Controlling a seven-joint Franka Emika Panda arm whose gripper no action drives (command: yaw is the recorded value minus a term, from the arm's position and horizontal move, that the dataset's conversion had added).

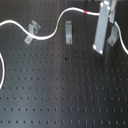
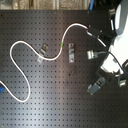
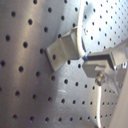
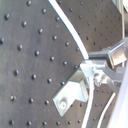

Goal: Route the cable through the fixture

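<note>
The white cable [image 2: 13,50] snakes across the black perforated board, past the left fixture [image 1: 32,31]. Its green band [image 1: 59,23] lies beside the middle fixture [image 1: 68,31], and its red band [image 1: 86,11] is further along. My gripper [image 1: 99,47] hangs near the right fixture [image 1: 114,35]. In both wrist views the cable [image 3: 80,30] runs over that metal bracket [image 3: 62,47] into my fingertips [image 3: 92,62], which look shut on it. In the second wrist view the bracket [image 4: 72,95] sits just beyond the fingers [image 4: 97,62]. The arm hides the grasp in both exterior views.
The board [image 1: 60,90] is dotted with rows of holes. The cable's far end with a blue tip [image 2: 2,90] lies at the second exterior view's lower left. The robot's white body [image 2: 117,55] covers the second exterior view's right side.
</note>
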